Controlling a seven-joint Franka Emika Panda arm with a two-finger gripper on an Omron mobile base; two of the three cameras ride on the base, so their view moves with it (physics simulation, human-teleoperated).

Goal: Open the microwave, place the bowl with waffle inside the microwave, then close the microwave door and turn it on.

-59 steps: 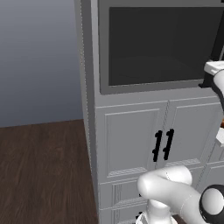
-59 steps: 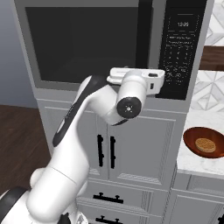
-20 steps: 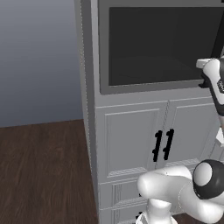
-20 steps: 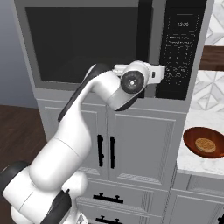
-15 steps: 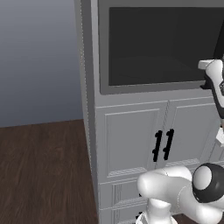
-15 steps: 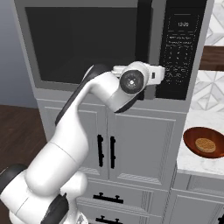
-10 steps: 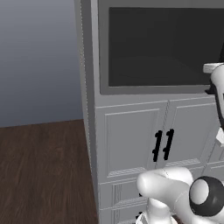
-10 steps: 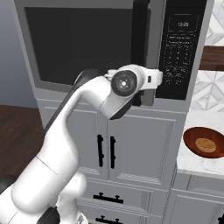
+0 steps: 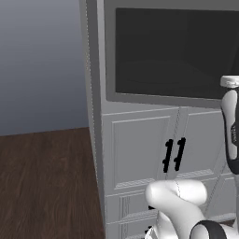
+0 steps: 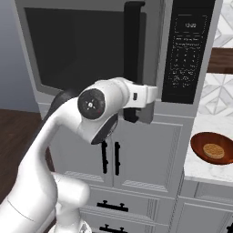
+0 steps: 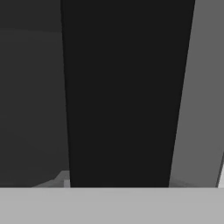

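Observation:
The microwave (image 10: 182, 113) is built in above grey cabinets, and its keypad (image 10: 187, 50) sits on the right. The microwave door (image 10: 82, 50) has a dark window and a long black bar handle (image 10: 135, 41). The door (image 9: 172, 51) also fills the top of the left base view. My gripper (image 10: 132, 115) is at the lower end of that handle and looks shut on it. In the hand view the handle (image 11: 127, 92) runs up the picture very close, and my fingertips are hidden. The reddish-brown bowl (image 10: 198, 144) holding a waffle (image 10: 213, 150) rests on the counter to the right.
Below the microwave are grey cabinet doors with short black handles (image 10: 110, 158) (image 9: 173, 154) and drawers (image 10: 109, 207). The marble counter (image 10: 200, 169) is at the right. Dark wooden floor (image 9: 46, 177) lies open to the left.
My hand has drawn in to the lower end of the handle. The handle has shifted slightly left with the hand, so the door looks a little ajar. The bowl has not moved.

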